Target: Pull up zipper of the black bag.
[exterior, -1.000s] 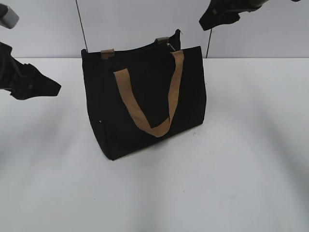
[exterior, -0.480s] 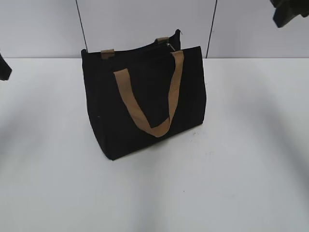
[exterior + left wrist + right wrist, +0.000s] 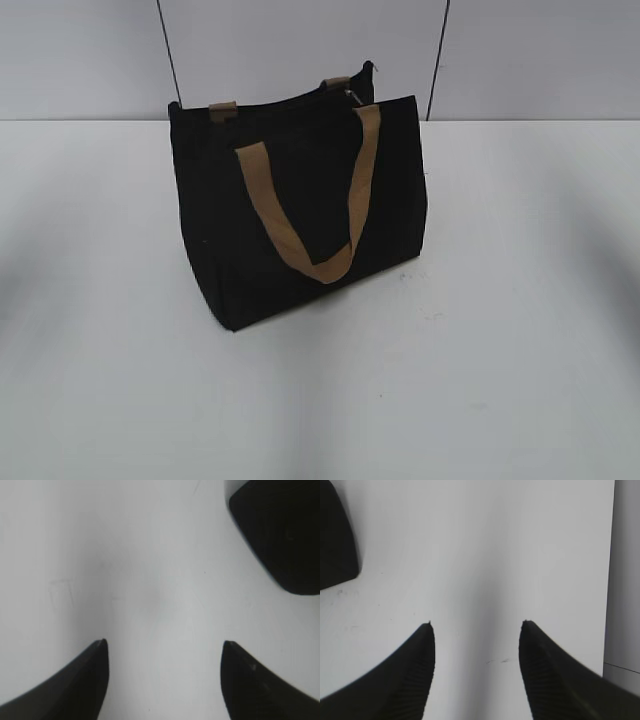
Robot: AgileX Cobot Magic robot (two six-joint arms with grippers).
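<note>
Left end effector: your left wrist view shows its two dark fingers spread wide with only bare tabletop between them; it holds nothing. A rounded black shape, probably a corner of the black bag, sits at the upper right of that view, apart from the fingers.
Right end effector: also spread wide and empty, hanging over bare tabletop, with a dark corner of the bag at the far left edge of its view.
Exterior view: neither arm shows here, so you are well clear of the bag on both sides.
Black bag: it stands upright near the middle of the tabletop, one tan strap handle drooping down its front face.
Zipper: the line runs along the top edge; a small glint, likely the metal pull, sits towards the right end, near the back strap.
Step in hand: I judge this as the withdrawal stage, nothing gripped now.
Next move: you will likely keep both end effectors drawn back, clear of the bag.
</note>
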